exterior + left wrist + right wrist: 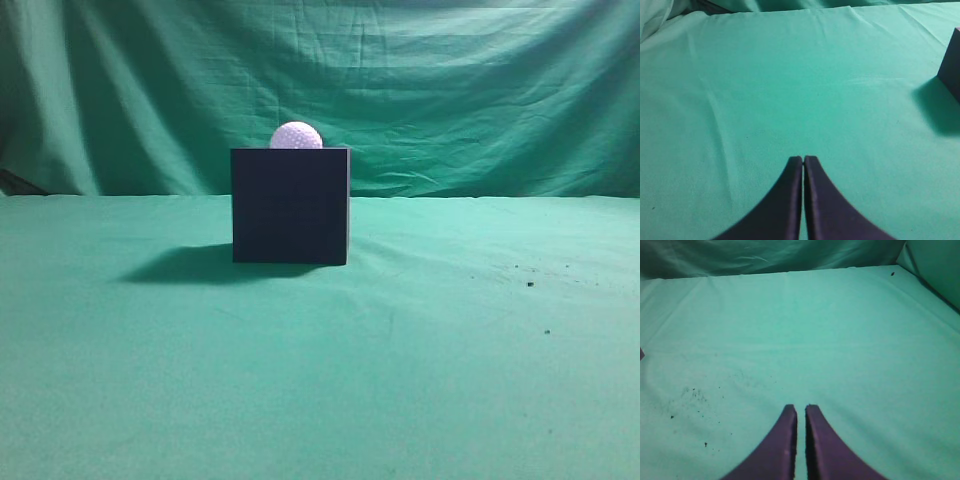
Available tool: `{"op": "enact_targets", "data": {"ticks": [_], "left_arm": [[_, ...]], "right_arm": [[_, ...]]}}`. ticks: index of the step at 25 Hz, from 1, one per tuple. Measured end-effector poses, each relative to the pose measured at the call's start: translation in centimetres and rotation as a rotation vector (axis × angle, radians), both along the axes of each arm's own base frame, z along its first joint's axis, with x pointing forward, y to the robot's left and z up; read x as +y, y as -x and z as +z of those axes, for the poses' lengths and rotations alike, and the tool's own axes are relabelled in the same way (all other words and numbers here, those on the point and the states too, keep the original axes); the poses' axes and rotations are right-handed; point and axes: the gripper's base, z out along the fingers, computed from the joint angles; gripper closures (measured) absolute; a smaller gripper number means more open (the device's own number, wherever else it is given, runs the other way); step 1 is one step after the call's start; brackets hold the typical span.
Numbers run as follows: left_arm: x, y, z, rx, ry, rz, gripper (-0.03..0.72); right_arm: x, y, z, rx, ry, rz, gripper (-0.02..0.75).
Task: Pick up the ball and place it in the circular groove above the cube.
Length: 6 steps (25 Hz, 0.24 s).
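The dimpled white ball (296,136) rests on top of the dark navy-black cube (290,205), which stands on the green cloth in the middle of the exterior view. Only the ball's upper part shows above the cube's top edge. Neither arm shows in the exterior view. In the left wrist view my left gripper (803,159) is shut and empty over bare cloth, and a corner of the cube (952,65) shows at the right edge. In the right wrist view my right gripper (801,409) is shut and empty, with a thin slit between the fingers. The ball is out of both wrist views.
A green cloth (450,350) covers the table and hangs as a backdrop behind it. Small dark specks (690,395) lie on the cloth to the right of the cube. The cube's shadow (180,265) falls to its left.
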Motion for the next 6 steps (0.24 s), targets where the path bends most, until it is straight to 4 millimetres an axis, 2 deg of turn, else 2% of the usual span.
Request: {"op": "enact_targets", "data": {"ticks": [6], "left_arm": [[0.0,0.0,0.0,0.0,0.0,0.0,0.688]], "right_arm": [[0.0,0.0,0.0,0.0,-0.001,0.0,0.738]]}}
